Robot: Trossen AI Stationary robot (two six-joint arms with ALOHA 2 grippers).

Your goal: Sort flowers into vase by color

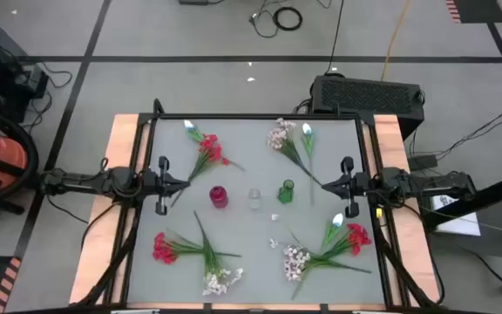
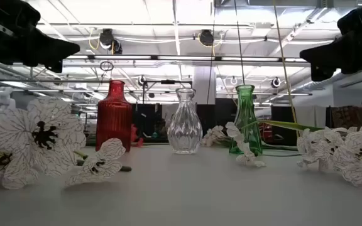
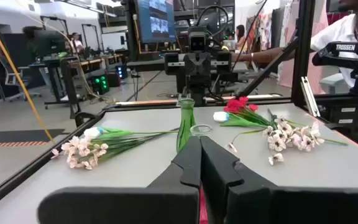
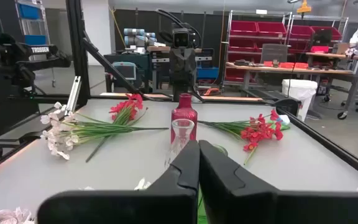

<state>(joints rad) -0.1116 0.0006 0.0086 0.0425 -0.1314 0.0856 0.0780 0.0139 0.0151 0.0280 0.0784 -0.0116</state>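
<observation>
Three small vases stand in a row mid-table: red vase point(image 1: 219, 197), clear vase point(image 1: 255, 199), green vase point(image 1: 286, 192). Four mixed bunches of flowers lie flat around them: far left point(image 1: 206, 150), far right point(image 1: 288, 141), near left point(image 1: 194, 253), near right point(image 1: 325, 249), each with at least two of red, pinkish-white and white-bud sprigs. My left gripper point(image 1: 178, 183) hovers left of the red vase, shut and empty, pointing at the row. My right gripper point(image 1: 324, 184) hovers right of the green vase, also shut and empty. Both sets of fingertips meet in the wrist views point(image 3: 199, 140) point(image 4: 197, 144).
A loose pale blossom point(image 1: 274, 217) lies near the green vase, another point(image 1: 273, 243) nearer the front. Wooden side boards point(image 1: 103, 235) and a black frame point(image 1: 260, 117) border the table. A person point(image 3: 347, 37) stands beyond the table's right side.
</observation>
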